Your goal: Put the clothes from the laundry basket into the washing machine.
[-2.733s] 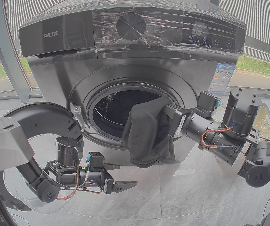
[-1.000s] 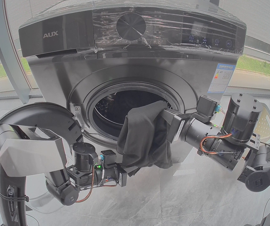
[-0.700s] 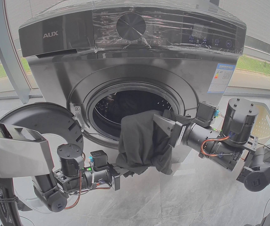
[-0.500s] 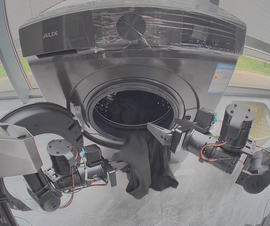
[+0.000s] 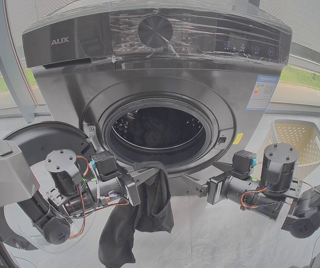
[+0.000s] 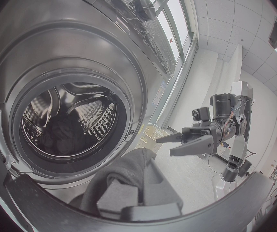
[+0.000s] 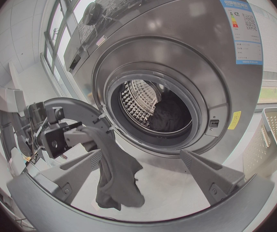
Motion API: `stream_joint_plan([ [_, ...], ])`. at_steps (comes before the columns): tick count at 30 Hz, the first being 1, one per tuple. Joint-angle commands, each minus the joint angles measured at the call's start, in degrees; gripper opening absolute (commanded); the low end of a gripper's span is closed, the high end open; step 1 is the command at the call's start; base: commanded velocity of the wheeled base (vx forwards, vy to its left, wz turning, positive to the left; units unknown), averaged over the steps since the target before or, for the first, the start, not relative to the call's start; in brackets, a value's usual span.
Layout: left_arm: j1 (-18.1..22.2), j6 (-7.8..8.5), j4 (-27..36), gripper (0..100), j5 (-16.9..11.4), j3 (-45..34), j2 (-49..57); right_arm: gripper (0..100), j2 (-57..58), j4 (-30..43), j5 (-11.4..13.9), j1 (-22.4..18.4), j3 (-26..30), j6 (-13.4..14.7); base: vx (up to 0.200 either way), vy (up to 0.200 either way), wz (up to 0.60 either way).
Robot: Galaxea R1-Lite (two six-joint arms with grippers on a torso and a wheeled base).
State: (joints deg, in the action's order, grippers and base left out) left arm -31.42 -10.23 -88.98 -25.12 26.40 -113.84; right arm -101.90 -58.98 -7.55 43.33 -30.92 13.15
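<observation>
A dark garment is clamped by the left gripper; the right gripper is spread wide, empty. Lifting into the drum is required next.

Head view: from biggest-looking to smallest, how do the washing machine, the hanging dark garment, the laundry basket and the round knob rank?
1. washing machine
2. dark garment, nearer the camera
3. laundry basket, partly hidden, so its place against the garment is unsure
4. round knob
</observation>
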Motion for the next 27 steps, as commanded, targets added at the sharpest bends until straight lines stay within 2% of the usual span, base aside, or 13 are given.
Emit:
stream_joint_plan([
  [1, 0.04, -0.06, -0.05, 0, 0.08, 0.4, 0.46, 100, -0.32, 0.0, -0.01, -0.26, 1.47, -0.59, 0.0, 0.0, 0.0],
  [9, -0.05, -0.23, -0.05, 0, 1.31, 1.63, 0.98, 100, -0.84, 0.44, 0.95, -0.43, 4.2, -1.73, 0.0, 0.0, 0.0],
  [13, -0.49, -1.02, -0.05, 0, 2.1, 3.04, 0.9, 100, -1.63, 0.36, 2.71, -1.4, 7.01, -3.22, 0.0, 0.0, 0.0],
  [14, -0.49, -1.2, -0.05, 0, 2.62, 3.65, 0.9, 100, -1.99, 0.0, 3.94, -2.02, 7.89, -3.93, 0.0, 0.0, 0.0],
  [18, -0.58, -1.29, 0.03, 0, 3.33, 4.71, 0.54, 100, -2.16, 0.0, 5.52, -3.16, 8.33, -5.51, 0.0, 0.0, 0.0],
  [24, -1.02, -1.29, 0.56, 0, 4.21, 6.47, 0.19, 100, -3.74, -0.52, 6.32, -2.28, 9.47, -6.74, 0.0, 0.0, 0.0],
  [27, -1.37, -1.29, 0.82, 0, 4.29, 6.99, 0.19, 100, -4.45, -0.61, 8.07, -1.75, 9.47, -7.0, 0.0, 0.0, 0.0],
])
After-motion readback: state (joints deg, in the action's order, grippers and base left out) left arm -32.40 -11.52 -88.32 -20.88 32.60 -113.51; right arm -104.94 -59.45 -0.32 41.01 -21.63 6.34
